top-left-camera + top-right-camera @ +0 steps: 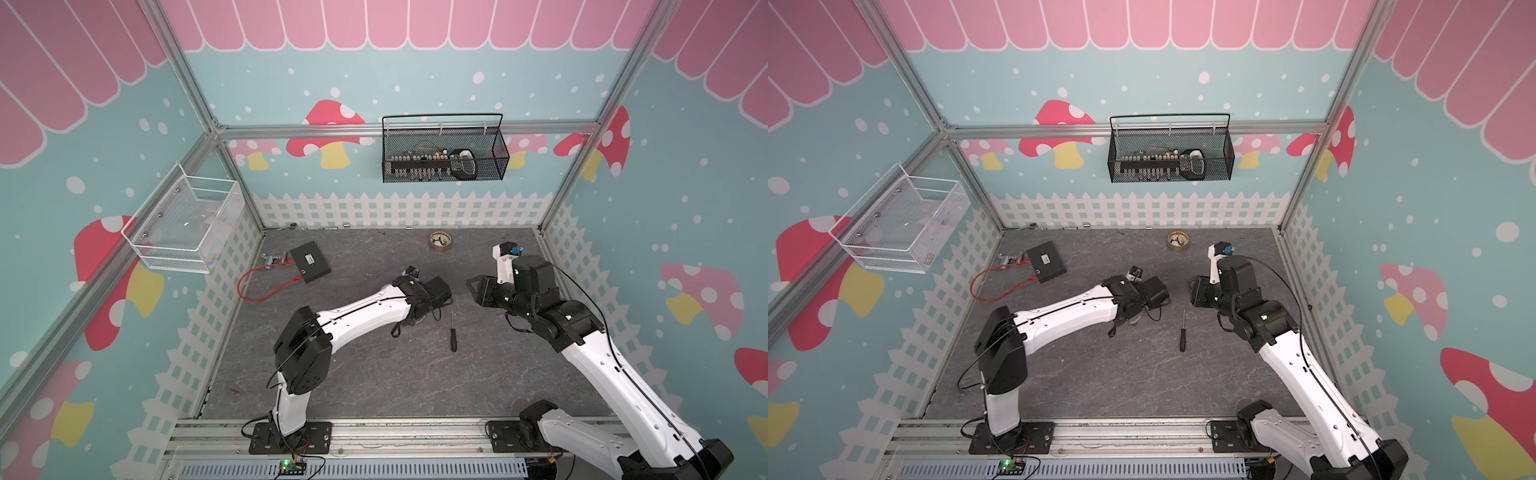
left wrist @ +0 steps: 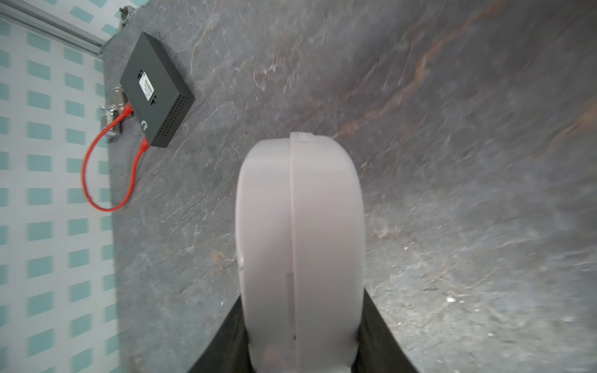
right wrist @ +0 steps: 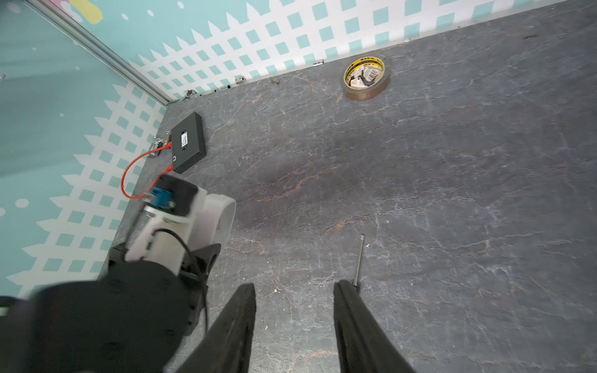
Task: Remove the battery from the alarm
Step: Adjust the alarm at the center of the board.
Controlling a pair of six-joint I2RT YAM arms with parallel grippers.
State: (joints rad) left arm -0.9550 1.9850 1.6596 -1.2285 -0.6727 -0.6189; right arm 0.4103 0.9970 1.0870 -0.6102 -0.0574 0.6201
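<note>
Item under task: the alarm, white and rounded, shows edge-on in the left wrist view, with its casing seam running down the middle. It is held above the worktop, near the centre. The left tool pinches it across its two broad faces, and black fingers show on either side. In both top views the left wrist covers it. Its lower edge is clear of the worktop. The battery is not visible in any view; it is judged to be inside the casing, since neither broad face is shown.

Right tool: at 3 o'clock of the alarm, near but apart, jaws spread with nothing between them. The screwdriver lies loose at 5 o'clock, shaft pointing to 12. A black box lies at 10 o'clock and a round brown-rimmed ring at 12, both well apart.

Step in hand, as judged: presenting the alarm's back for access.

Recommendation:
- The left tool holds firm and turns the compartment face toward the right tool.
- The right tool approaches square to that face and narrows enough to enter.
- It takes the battery by its sides.

Risk: the smooth casing may slip under a sideways push.
</note>
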